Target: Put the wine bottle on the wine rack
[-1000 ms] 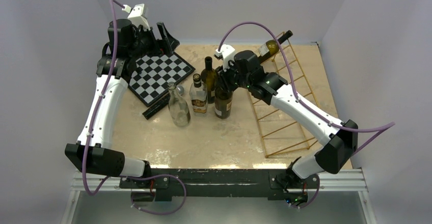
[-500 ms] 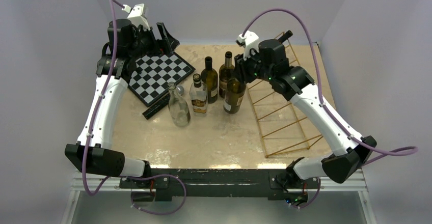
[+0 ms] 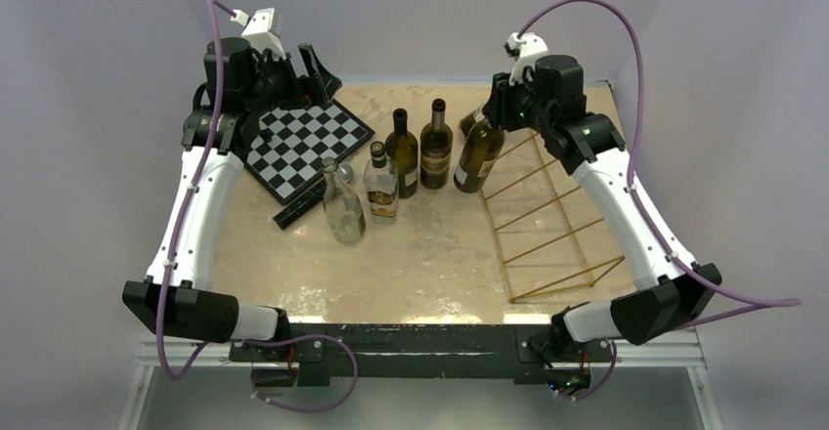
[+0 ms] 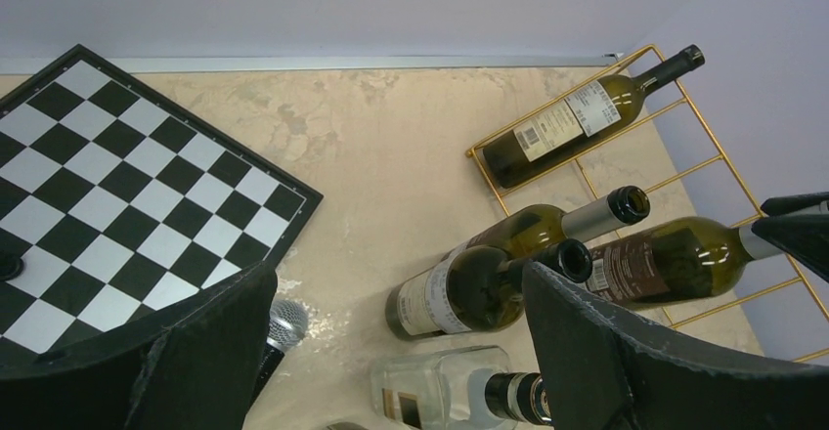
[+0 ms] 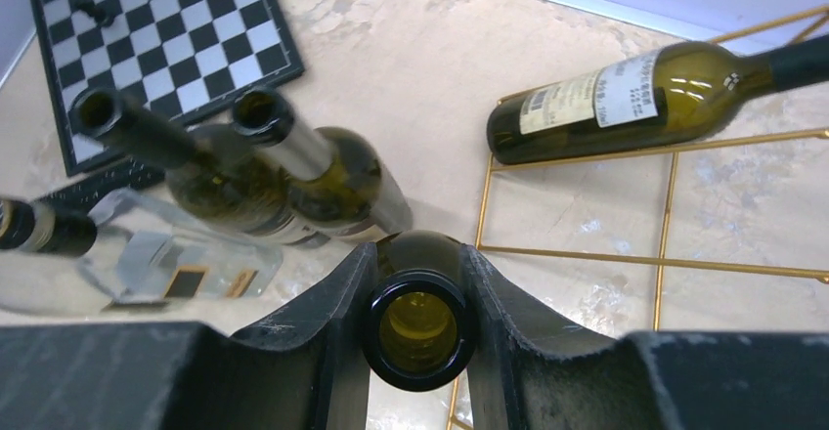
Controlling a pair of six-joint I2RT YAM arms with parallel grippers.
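My right gripper [image 3: 504, 107] is shut on the neck of a dark green wine bottle [image 3: 479, 159]. The bottle hangs tilted, its base over the near-left edge of the gold wine rack [image 3: 547, 227]. In the right wrist view both fingers [image 5: 337, 298] press the neck just under the open mouth of the wine bottle [image 5: 418, 252], with rack rods [image 5: 665, 205] below. Another green bottle [image 5: 626, 98] lies in the rack's far slot. My left gripper [image 3: 318, 73] hovers open over the chessboard's far corner, holding nothing.
A black-and-white chessboard [image 3: 303, 142] lies at the back left. Two dark bottles [image 3: 402, 156] [image 3: 436, 149] stand mid-table, with two clear glass bottles [image 3: 381, 186] [image 3: 343, 207] in front. A black microphone [image 3: 298, 205] lies by the board.
The right arm has lifted the wine bottle out of the group of standing bottles and carried it right and back to the rack's edge, tilting it. The left arm has not moved.
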